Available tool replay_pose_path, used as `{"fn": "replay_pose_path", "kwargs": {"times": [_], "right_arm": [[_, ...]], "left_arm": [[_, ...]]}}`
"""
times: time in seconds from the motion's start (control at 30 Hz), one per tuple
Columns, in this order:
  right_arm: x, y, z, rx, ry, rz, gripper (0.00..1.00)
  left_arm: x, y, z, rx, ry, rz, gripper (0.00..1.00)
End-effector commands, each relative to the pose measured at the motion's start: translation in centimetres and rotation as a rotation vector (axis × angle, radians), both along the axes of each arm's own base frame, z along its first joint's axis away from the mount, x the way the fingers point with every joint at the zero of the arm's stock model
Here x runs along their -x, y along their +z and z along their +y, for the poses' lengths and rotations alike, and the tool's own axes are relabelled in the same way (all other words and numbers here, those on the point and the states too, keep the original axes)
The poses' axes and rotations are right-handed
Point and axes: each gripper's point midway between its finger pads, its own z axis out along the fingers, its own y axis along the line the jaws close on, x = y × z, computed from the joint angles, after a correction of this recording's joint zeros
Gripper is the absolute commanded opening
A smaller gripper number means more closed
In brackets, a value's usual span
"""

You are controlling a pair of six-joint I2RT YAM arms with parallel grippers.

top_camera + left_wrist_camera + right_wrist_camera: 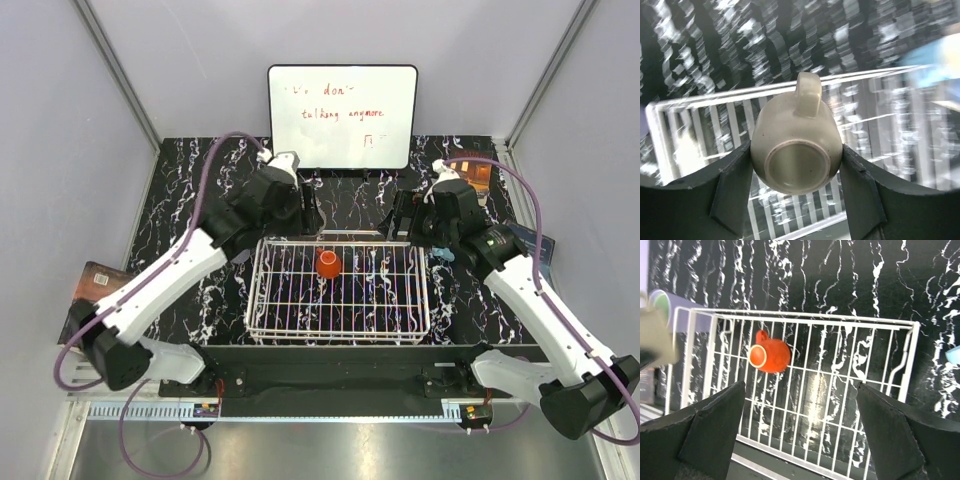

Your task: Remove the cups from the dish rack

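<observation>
The white wire dish rack (400, 315) sits mid-table. A small red-orange cup (327, 263) lies in its far middle; it also shows in the right wrist view (770, 356). My left gripper (308, 218) is over the rack's far left edge, shut on the grey-brown handled cup (795, 145), base towards the camera and held above the rack (685, 130). My right gripper (405, 222) is open and empty above the rack (840, 390). The light blue mug (445, 255) stands outside the rack's right side. A lavender tumbler (675, 307) lies beyond the rack's far left corner. The sage-green tumbler is not clearly in view.
A whiteboard (342, 115) with red writing stands at the back. An orange box (478, 172) is at the back right. Flat dark packets lie at the left (95, 290) and right (530, 240) table edges. Grey walls close in three sides.
</observation>
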Motion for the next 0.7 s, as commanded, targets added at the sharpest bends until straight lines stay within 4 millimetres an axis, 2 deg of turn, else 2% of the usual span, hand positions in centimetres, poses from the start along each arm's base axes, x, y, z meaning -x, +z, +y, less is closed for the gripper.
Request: {"fn": "replay_pose_path", "kwargs": {"times": [0.0, 0.03, 0.07, 0.1, 0.13, 0.2, 0.23, 0.3, 0.4, 0.43, 0.5, 0.53, 0.67], "right_arm": [[-0.1, 2.2, 1.0, -0.116, -0.013, -0.06, 1.0], [-0.2, 3.0, 1.7, -0.156, 0.007, -0.079, 1.0], [0.5, 3.6, 2.7, -0.201, 0.062, -0.072, 1.0], [0.9, 4.3, 3.2, -0.232, 0.09, -0.082, 1.0], [1.4, 5.5, 4.2, -0.296, 0.138, -0.094, 0.95], [2.0, 6.6, 4.9, -0.372, 0.173, -0.118, 0.88], [2.2, 7.9, 5.5, -0.435, 0.19, -0.14, 0.83], [2.7, 8.9, 5.7, -0.477, 0.205, -0.159, 0.71], [3.8, 10.6, 6.7, -0.561, 0.277, -0.175, 0.61], [4.4, 11.8, 7.3, -0.624, 0.325, -0.181, 0.61], [5.1, 11.9, 8.0, -0.684, 0.367, -0.156, 0.64], [5.8, 13.2, 8.5, -0.754, 0.413, -0.162, 0.66], [6.4, 12.7, 9.1, -0.832, 0.453, -0.118, 0.69]], "left_arm": [[2.1, 6.5, -3.8, 0.281, -0.197, -0.113, 0.0], [2.7, 7.6, -3.7, 0.327, -0.22, -0.14, 0.0], [2.9, 7.6, -4.3, 0.376, -0.247, -0.168, 0.0], [4.0, 8.1, -5.0, 0.439, -0.304, -0.157, 0.0], [4.1, 8.4, -5.0, 0.48, -0.32, -0.163, 0.0], [5.6, 9.7, -5.5, 0.615, -0.398, -0.182, 0.0], [5.6, 10.2, -5.1, 0.652, -0.402, -0.195, 0.0], [6.5, 10.8, -5.2, 0.732, -0.453, -0.202, 0.0], [7.4, 11.1, -5.3, 0.803, -0.512, -0.191, 0.0], [7.5, 11.1, -5.3, 0.821, -0.524, -0.184, 0.0], [8.1, 11.4, -5.5, 0.883, -0.561, -0.18, 0.0], [8.1, 11.5, -5.6, 0.898, -0.57, -0.178, 0.0], [8.4, 12.0, -6.0, 0.939, -0.605, -0.177, 0.0]]}}
